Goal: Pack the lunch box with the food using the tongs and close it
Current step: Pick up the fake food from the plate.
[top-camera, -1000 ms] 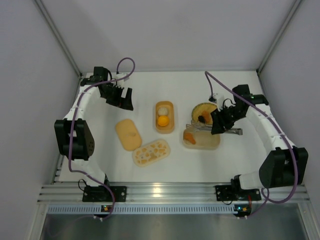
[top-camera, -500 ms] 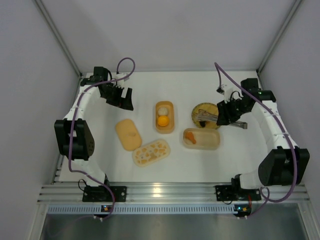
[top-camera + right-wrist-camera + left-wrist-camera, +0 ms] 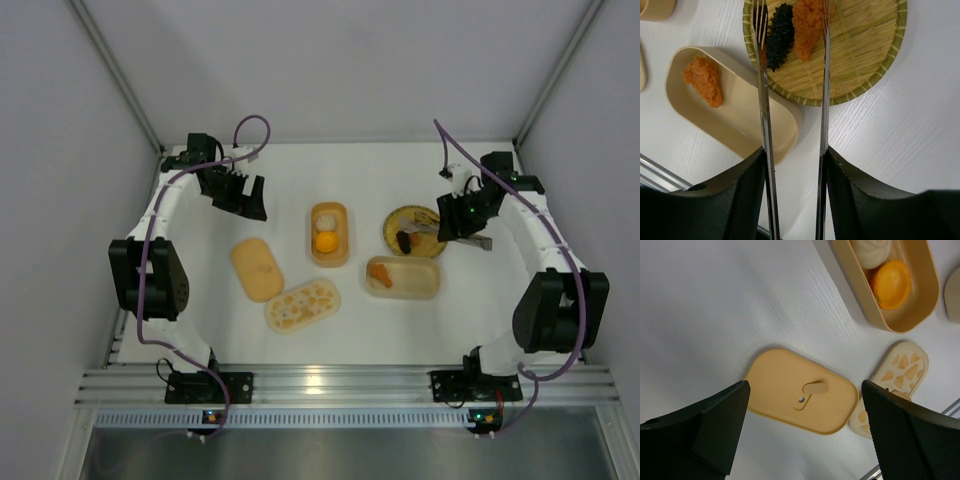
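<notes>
My right gripper (image 3: 455, 222) (image 3: 794, 155) is shut on the silver tongs (image 3: 824, 100), one arm against each finger. The tongs' tips reach over the yellow ribbed plate (image 3: 865, 65) (image 3: 415, 213), spread on either side of a dark brown-black piece (image 3: 779, 35) (image 3: 405, 238) and an orange chunk (image 3: 807, 27). Just near of the plate, one lunch box (image 3: 755, 125) (image 3: 415, 282) holds an orange chunk (image 3: 704, 80) (image 3: 379, 274). A second box (image 3: 344, 235) (image 3: 880, 310) holds a whitish ball (image 3: 325, 219) (image 3: 875, 252) and a yellow-orange ball (image 3: 325, 241) (image 3: 892, 282). My left gripper (image 3: 245, 197) (image 3: 805, 410) hangs open at the far left.
A plain orange lid (image 3: 256, 268) (image 3: 785, 390) lies flat left of the middle box, below my left gripper. A patterned lid (image 3: 302, 304) (image 3: 900, 370) lies near of it. Grey walls enclose the white table on three sides.
My right gripper has moved the tongs from over the near box, back and right, to the plate. An orange chunk now lies in that box. The left arm has not moved.
</notes>
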